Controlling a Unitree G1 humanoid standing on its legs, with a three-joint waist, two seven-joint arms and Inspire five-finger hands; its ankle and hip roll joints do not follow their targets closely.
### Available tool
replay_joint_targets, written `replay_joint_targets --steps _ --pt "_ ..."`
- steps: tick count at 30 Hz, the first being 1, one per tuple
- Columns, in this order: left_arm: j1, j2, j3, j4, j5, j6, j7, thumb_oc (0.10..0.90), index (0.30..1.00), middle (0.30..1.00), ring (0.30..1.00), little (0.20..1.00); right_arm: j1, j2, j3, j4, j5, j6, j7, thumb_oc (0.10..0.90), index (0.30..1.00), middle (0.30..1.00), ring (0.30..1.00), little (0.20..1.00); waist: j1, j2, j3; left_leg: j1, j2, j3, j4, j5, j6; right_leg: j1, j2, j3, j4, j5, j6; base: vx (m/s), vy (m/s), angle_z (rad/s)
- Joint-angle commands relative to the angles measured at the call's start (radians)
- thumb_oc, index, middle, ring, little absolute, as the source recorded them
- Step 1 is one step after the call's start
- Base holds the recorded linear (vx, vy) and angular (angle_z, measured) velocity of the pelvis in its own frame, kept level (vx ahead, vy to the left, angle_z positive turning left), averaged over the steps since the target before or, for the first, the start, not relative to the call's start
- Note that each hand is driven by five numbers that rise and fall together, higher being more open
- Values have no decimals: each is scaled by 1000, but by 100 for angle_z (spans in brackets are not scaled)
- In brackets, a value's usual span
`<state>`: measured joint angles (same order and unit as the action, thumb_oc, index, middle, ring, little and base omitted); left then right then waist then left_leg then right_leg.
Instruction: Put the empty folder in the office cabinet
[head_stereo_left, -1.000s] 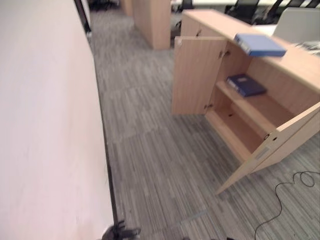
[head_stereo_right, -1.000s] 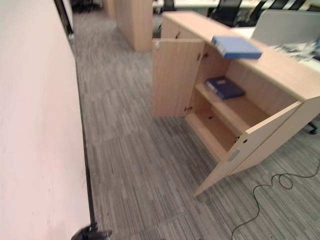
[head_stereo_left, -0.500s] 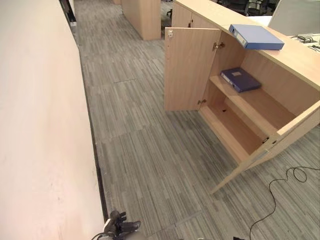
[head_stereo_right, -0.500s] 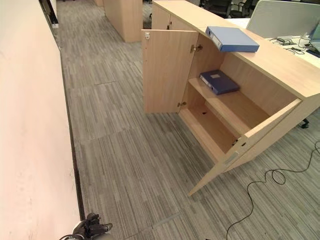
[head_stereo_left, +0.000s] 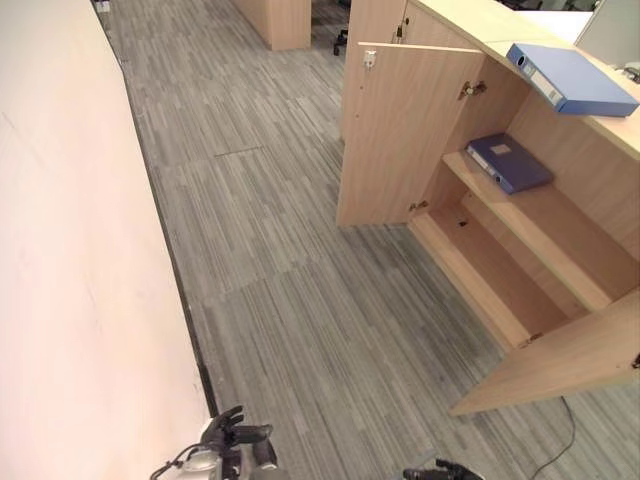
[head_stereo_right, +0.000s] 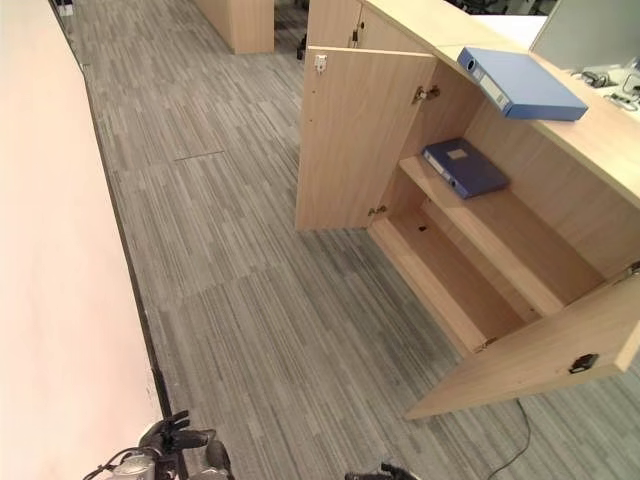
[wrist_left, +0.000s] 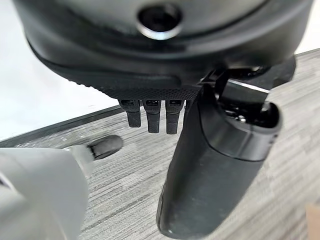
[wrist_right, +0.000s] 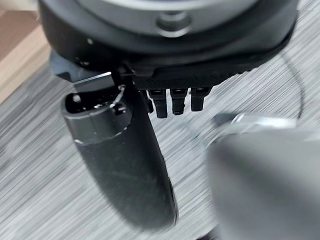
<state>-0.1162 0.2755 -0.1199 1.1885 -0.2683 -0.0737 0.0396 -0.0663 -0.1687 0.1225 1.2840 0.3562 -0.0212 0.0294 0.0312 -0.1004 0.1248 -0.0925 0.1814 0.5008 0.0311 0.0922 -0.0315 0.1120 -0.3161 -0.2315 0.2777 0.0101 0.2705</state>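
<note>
A light blue folder (head_stereo_left: 572, 78) lies flat on top of the wooden office cabinet (head_stereo_left: 480, 25) at the right. A darker blue folder (head_stereo_right: 464, 166) lies flat on the cabinet's upper shelf (head_stereo_left: 540, 230). Both cabinet doors stand open: the far door (head_stereo_left: 400, 140) and the near door (head_stereo_left: 560, 360). The lower shelf (head_stereo_right: 440, 280) holds nothing. My left hand (head_stereo_left: 232, 440) hangs low at the view's bottom edge, far from the cabinet, fingers relaxed and holding nothing; its thumb (wrist_left: 215, 165) shows over the carpet. My right hand (wrist_right: 120, 155) also hangs open and holds nothing.
A long pale wall (head_stereo_left: 70, 250) runs along the left. Grey striped carpet (head_stereo_left: 290, 280) lies between the wall and the cabinet. Another wooden unit (head_stereo_left: 280, 20) stands at the far end. A grey screen (head_stereo_right: 590, 35) rises behind the cabinet top.
The whole picture has shifted, so the camera has moved: the cabinet shows closer and further right. My hands show more at the bottom edge. The folders lie where they were.
</note>
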Motion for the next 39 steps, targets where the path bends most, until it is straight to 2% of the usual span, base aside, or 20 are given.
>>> replay_joint_targets --steps 1,2,3,4,5,6,7,8,10,13,16,17,23,24,25,28,31,36,37,39 --pt "-30 -5 -2 -46 -15 -40 26 800 900 900 900 900 -41 -77 -11 -45 -6 -15 -23 800 900 900 900 900 8 10 -4 -56 18 -28 -23 -12 -28 0 -31 -101 204 79 -9 194 446 5" --pt "-154 176 -539 -163 390 -98 -319 800 900 900 900 900 -57 -134 58 -64 -72 -24 51 800 900 900 900 900 -67 53 -1 -19 6 18 -52 -20 -22 -50 -37 -68 270 118 -9 191 443 5" --pt "-158 180 -547 -164 389 -98 -321 800 900 900 900 900 -55 -131 49 -65 -74 -25 52 800 900 900 900 900 -53 51 -2 -18 9 26 -52 -19 -23 -56 -36 -59 270 121 -9 160 474 12" --pt "-96 124 -298 -243 149 -92 -160 800 900 900 900 900 -73 -116 0 -86 -21 -39 13 800 900 900 900 900 -40 87 35 32 -27 28 -73 -50 11 -110 -15 -75 326 88 -9 210 295 -2" --pt "-24 108 -103 -155 53 -103 -77 800 900 900 900 900 -64 -100 -12 -89 0 -52 0 800 900 900 900 900 -27 91 49 49 -49 -1 -81 -55 9 -137 13 -80 334 61 -9 212 292 -46" --pt "-23 108 -102 -155 53 -104 -77 800 900 900 900 900 -65 -100 -10 -89 0 -52 0 800 900 900 900 900 -29 90 50 49 -50 -2 -82 -55 9 -136 12 -81 334 60 -9 242 113 -69" --pt "-32 105 -14 -81 53 -112 21 800 900 900 900 900 -59 -90 -17 -112 29 -65 -15 800 900 900 900 900 -33 84 61 81 -84 -22 -100 -64 6 -185 50 -108 287 2 -9 247 82 -31" --pt "-41 106 -7 -56 48 -104 25 800 900 900 900 900 -56 -88 -19 -110 44 -64 -20 800 900 900 900 900 -37 84 64 89 -91 -24 -103 -69 2 -184 51 -146 236 -28 -9 337 118 4" --pt "-50 105 -20 -80 49 -116 43 800 900 900 900 900 -50 -90 -35 -144 96 -78 -26 800 900 900 900 900 -60 104 76 119 -96 -38 -109 -77 -14 -246 89 -209 133 -136 -55 246 51 30" --pt "-37 97 -32 -128 52 -123 36 800 900 900 900 900 -50 -106 -57 -209 150 -100 -34 800 900 900 900 900 -80 112 81 144 -103 -46 -113 -95 -21 -271 110 -222 60 -122 -69 189 8 58" --pt "-17 89 -28 -173 26 -124 14 800 900 900 900 900 -56 -126 -76 -270 179 -113 -39 800 900 900 900 900 -87 121 83 164 -108 -46 -115 -111 -24 -280 100 -248 -9 -81 -74 136 -38 49" --pt "7 86 -21 -231 5 -137 -10 800 900 900 900 900 -57 -144 -95 -312 192 -123 -39 800 900 900 900 900 -92 126 77 184 -113 -48 -118 -129 -31 -285 73 -261 -88 -38 -67 194 -87 14" --pt "64 70 -16 -390 -18 -157 -56 800 900 900 900 900 -30 -174 -152 -447 195 -145 -46 800 900 900 900 900 -106 148 82 282 -135 -76 -113 -191 -39 -270 -40 -183 -255 89 -17 233 -102 20" --pt "65 70 -16 -391 -18 -156 -56 800 900 900 900 900 -29 -174 -152 -448 195 -145 -47 800 900 900 900 900 -106 148 83 284 -135 -76 -113 -191 -39 -267 -40 -183 -257 91 -17 277 -258 12" --pt "74 67 -14 -439 -18 -165 -59 800 900 900 900 900 -36 -176 -159 -476 184 -144 -49 800 900 900 900 900 -97 157 81 303 -138 -75 -113 -197 -43 -273 -86 -197 -294 130 -9 150 -153 9" --pt "82 68 -16 -463 -18 -166 -61 800 900 900 900 900 -33 -180 -160 -500 177 -145 -49 800 900 900 900 900 -90 167 84 324 -135 -73 -112 -211 -48 -280 -106 -201 -297 141 -9 218 -192 -2" --pt "97 65 -31 -492 -2 -177 -77 800 900 900 900 900 -16 -197 -171 -534 162 -154 -54 800 900 900 900 900 -74 162 71 348 -169 -77 -94 -246 -53 -238 -136 -298 -308 179 -9 226 -185 -11" --pt "82 43 -60 -503 -12 -174 -74 800 900 900 900 900 -6 -211 -166 -552 161 -156 -46 800 900 900 900 900 -111 190 72 339 -135 -83 -35 -262 -73 -240 -132 -299 -253 168 -9 243 -234 16" --pt "71 39 -79 -526 -19 -177 -79 800 900 900 900 900 11 -223 -166 -571 161 -161 -41 800 900 900 900 900 -136 203 72 328 -108 -79 7 -271 -96 -238 -119 -299 -230 145 -12 304 -402 -10" --pt "57 36 -100 -539 -45 -179 -87 800 900 900 900 900 16 -240 -163 -556 171 -169 -39 800 900 900 900 900 -164 213 84 279 -24 -58 149 -222 -161 -211 -80 -313 -220 85 -45 312 -488 7"
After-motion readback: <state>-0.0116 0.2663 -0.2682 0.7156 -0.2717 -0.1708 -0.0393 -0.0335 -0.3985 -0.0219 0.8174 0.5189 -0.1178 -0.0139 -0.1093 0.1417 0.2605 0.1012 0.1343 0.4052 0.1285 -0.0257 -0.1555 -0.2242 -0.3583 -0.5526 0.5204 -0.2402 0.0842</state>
